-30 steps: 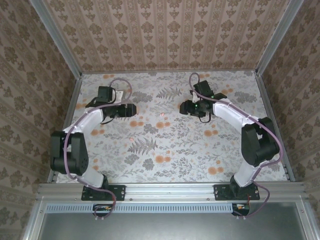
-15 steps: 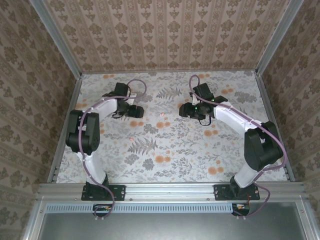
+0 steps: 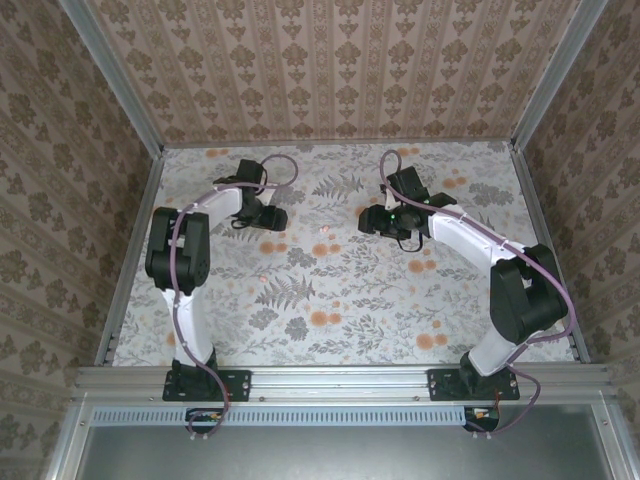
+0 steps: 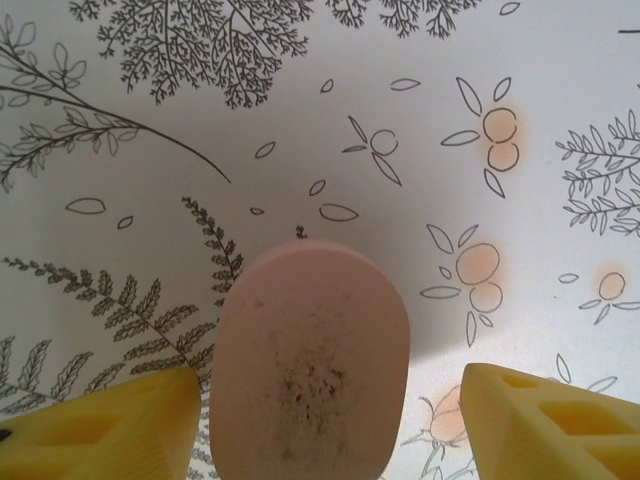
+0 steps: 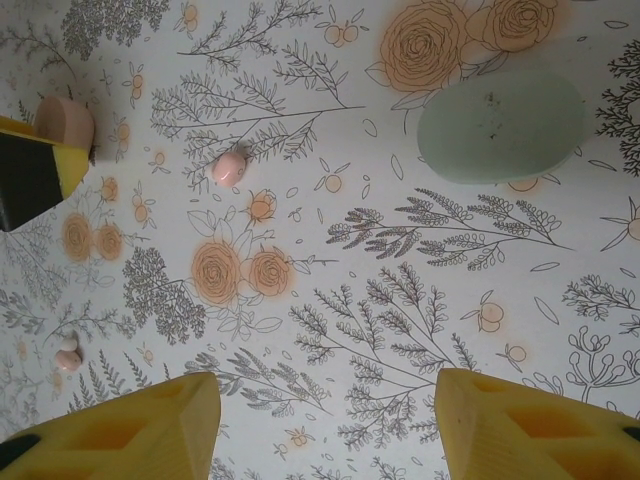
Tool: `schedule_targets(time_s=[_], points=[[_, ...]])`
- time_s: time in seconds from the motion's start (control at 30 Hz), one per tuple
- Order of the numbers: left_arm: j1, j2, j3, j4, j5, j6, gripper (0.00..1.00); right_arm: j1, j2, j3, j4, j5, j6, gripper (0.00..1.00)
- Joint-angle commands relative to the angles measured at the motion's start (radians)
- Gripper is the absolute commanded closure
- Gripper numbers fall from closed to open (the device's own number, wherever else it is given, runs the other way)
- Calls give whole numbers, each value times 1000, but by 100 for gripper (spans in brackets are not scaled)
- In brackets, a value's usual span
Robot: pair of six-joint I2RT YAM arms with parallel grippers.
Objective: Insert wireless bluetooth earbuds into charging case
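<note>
Our left fingers (image 4: 110, 420) stand open around the pink case (image 4: 310, 370), which lies on the flowered desk (image 4: 300, 120). One finger is just beside the case's edge and the other stands off with a clear gap, so nothing is gripped. Our right fingers (image 5: 540, 425) are open too, hovering above the desk with nothing between them. Ahead of them lies the pale green case (image 5: 500, 125). A pink earbud (image 5: 228, 168) sits loose on the desk between the two cases, apart from both. The second earbud (image 5: 68, 357) lies nearer our arm bases, well apart from either case.
</note>
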Motion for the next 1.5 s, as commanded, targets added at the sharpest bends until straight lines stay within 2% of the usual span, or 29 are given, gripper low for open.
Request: schedule_targets(time_s=[0.0,0.13,0.37,0.6,0.7,0.77,0.87,1.07,1.3,1.47], points=[[7,31,33,-50,24,4,35,5,-45,-9,9,-7,20,40],[3,42,36,-50,42,1,46,4,-83,-20,0,-19,29,40],[-51,-21,-27,-28,16,52,59,-24,-179,-101,30,-87,76,40],[-170,-206,-189,32,19,155,67,-51,-286,-163,40,-171,120,39],[-271,-306,-254,47,21,206,68,-54,-319,-180,55,-213,145,39],[-322,-376,-298,65,54,228,67,-54,-328,-187,71,-249,165,39],[-377,-490,-371,118,160,243,67,-54,-326,-192,103,-314,196,39],[-406,-653,-455,188,367,237,67,-43,-315,-231,213,-448,289,39],[-410,-711,-435,179,508,230,67,40,-314,-247,234,-486,307,37],[-414,-700,-405,152,536,228,67,98,-322,-243,227,-456,311,36]])
